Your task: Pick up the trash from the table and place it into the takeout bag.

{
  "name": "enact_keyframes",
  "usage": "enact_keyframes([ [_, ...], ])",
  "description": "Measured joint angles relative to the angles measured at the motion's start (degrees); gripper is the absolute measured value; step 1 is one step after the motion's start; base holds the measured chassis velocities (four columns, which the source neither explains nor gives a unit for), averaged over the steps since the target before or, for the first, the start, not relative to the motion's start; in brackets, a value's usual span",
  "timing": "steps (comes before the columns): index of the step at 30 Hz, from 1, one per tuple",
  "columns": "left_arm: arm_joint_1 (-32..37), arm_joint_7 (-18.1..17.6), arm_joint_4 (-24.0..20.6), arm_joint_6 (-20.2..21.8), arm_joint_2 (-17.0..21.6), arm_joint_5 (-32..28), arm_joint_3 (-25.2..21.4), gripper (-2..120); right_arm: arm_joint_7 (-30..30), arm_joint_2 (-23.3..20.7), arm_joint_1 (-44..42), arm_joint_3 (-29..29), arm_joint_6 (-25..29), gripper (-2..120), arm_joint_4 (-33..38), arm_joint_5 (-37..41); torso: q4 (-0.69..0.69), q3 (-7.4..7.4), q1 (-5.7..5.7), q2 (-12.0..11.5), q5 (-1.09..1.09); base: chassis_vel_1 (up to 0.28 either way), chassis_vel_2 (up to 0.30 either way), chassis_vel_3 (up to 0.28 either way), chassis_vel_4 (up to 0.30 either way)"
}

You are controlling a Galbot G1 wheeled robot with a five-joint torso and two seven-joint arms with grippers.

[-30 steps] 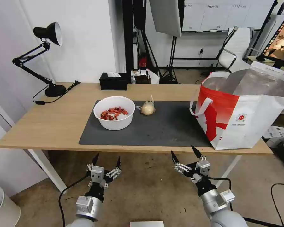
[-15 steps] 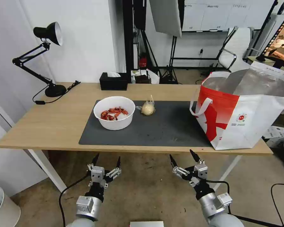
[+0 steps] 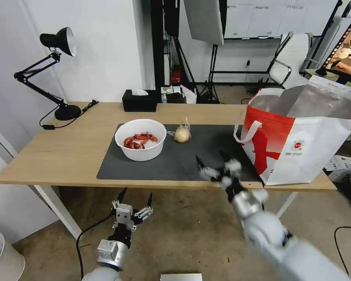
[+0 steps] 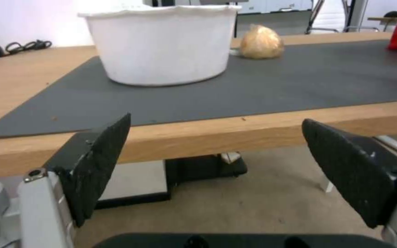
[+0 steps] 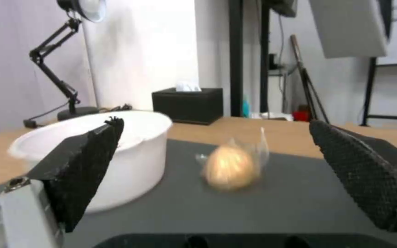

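Two pieces of trash lie on the table's dark mat (image 3: 206,156): a white bowl of red crayfish shells (image 3: 140,139) (image 4: 162,43) (image 5: 115,151) and, to its right, a small knotted bag with a beige lump (image 3: 182,134) (image 4: 261,42) (image 5: 232,166). The takeout bag (image 3: 300,136), white and red with foil lining, stands open at the table's right end. My right gripper (image 3: 213,164) is open above the mat's front edge, facing the knotted bag with nothing between its fingers. My left gripper (image 3: 135,197) hangs open below the table's front edge (image 4: 235,129).
A black desk lamp (image 3: 58,58) stands at the table's back left with its cord (image 3: 66,121) trailing. A black tissue box (image 3: 140,100) sits at the back edge. Behind are stands, an office chair (image 3: 296,58) and a wall.
My right gripper has risen from below the table's edge to above the mat, moving forward and left towards the knotted bag. The left arm has barely moved.
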Motion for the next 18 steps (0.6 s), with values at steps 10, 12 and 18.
enact_keyframes([
  [10,-0.1,0.0,-0.1,0.0,0.2,-0.2,-0.5,100,-0.1,8.2,24.3,-10.8,-5.3,100,-22.8,7.1,-0.01,0.00,0.00,0.0,-0.02,0.000,0.000,0.000,0.000],
  [12,-0.1,0.0,0.0,0.0,0.3,-0.3,-0.6,100,-0.7,10.8,27.3,-12.5,-7.7,100,-27.8,8.0,-0.02,-0.01,0.00,0.0,-0.01,0.000,0.000,0.000,0.000],
  [18,-0.4,0.0,0.1,0.0,0.5,-1.0,-1.1,100,-1.8,16.2,32.6,-15.5,-14.7,100,-38.0,7.5,-0.02,0.00,0.00,0.0,-0.01,0.000,0.000,0.000,0.000],
])
